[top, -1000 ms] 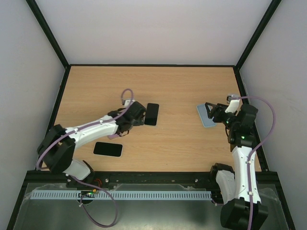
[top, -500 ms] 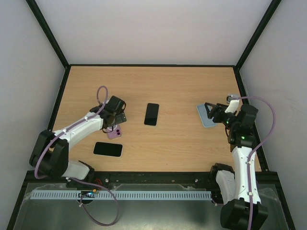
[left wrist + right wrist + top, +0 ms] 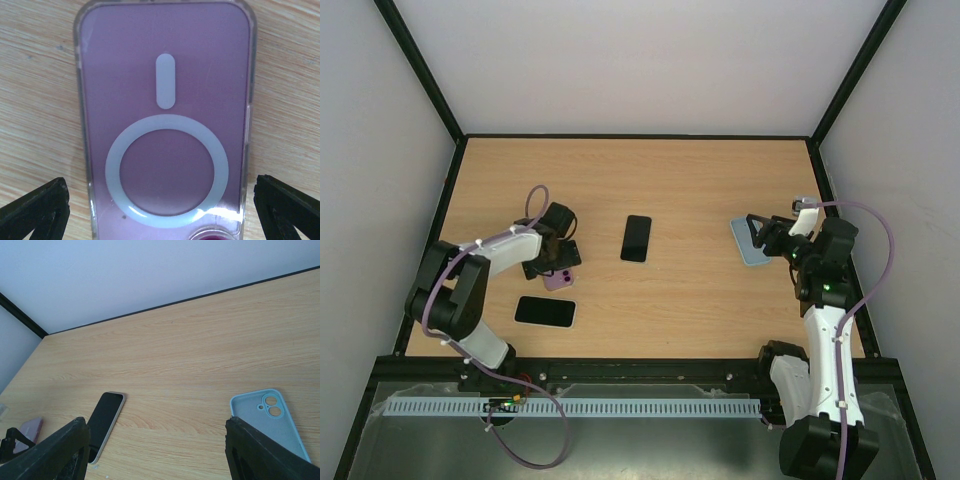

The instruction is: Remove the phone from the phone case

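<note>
A purple phone in a clear phone case (image 3: pixel 162 100) lies back up on the wooden table, a white ring and bar on its back. In the top view this cased phone (image 3: pixel 561 281) sits at the left. My left gripper (image 3: pixel 161 210) is open low over it, one black fingertip (image 3: pixel 35 210) on each side of its lower end, neither touching it. From above, the left gripper (image 3: pixel 558 262) covers the phone's far end. My right gripper (image 3: pixel 758 235) is open and holds nothing; in its own view the right gripper (image 3: pixel 155 450) hovers by a light-blue case.
A bare black phone (image 3: pixel 637 238) lies mid-table, also seen as the black phone (image 3: pixel 105 422) in the right wrist view. Another black phone (image 3: pixel 545 311) lies near the front left. An empty light-blue case (image 3: pixel 748 244) lies by the right gripper. Black frame rails edge the table.
My left arm has swung left from the mid-table black phone, which stays where it lay, to the purple cased phone, jaws opening a little wider. The right arm has not moved.
</note>
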Available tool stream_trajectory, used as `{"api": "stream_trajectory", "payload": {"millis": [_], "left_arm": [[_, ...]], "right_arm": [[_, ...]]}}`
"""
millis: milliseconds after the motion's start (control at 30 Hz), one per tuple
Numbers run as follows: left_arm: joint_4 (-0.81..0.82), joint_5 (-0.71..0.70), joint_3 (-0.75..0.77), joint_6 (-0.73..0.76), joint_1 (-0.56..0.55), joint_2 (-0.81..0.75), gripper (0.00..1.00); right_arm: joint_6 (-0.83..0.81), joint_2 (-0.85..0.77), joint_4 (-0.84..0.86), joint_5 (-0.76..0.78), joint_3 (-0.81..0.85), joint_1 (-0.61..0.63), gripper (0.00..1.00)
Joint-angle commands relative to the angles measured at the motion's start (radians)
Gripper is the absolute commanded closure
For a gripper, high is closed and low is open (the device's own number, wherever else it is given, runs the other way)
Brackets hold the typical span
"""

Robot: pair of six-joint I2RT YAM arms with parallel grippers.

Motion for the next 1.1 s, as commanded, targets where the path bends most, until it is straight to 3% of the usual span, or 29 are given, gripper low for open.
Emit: {"api": "stream_trajectory", "payload": {"millis": [0,533,700,833,1067], "left_arm": [[-0.031,0.024,0.035,0.007,0.011,0.020,0.00],[-0.118,0.062,0.104,-0.027,0.021,0.112,0.11],[-0.105,0.095,0.099,0.005,0.018,0.111,0.26],[-0.054,0.199,0.066,0.027,0.002,0.043,0.42],[0.061,0.271,0.054,0.037,-0.160,-0.145,0.47]], "right_arm": [[0.002,-0.009,0.021,-0.009,-0.008,0.000,0.30],[-0.001,-0.017,0.018,-0.006,-0.008,0.000,0.29],[-0.001,-0.017,0.017,-0.007,-0.008,0.000,0.29],[0.000,-0.017,0.017,-0.008,-0.008,0.002,0.29],[-0.003,-0.020,0.017,0.000,-0.006,0.000,0.29]]}}
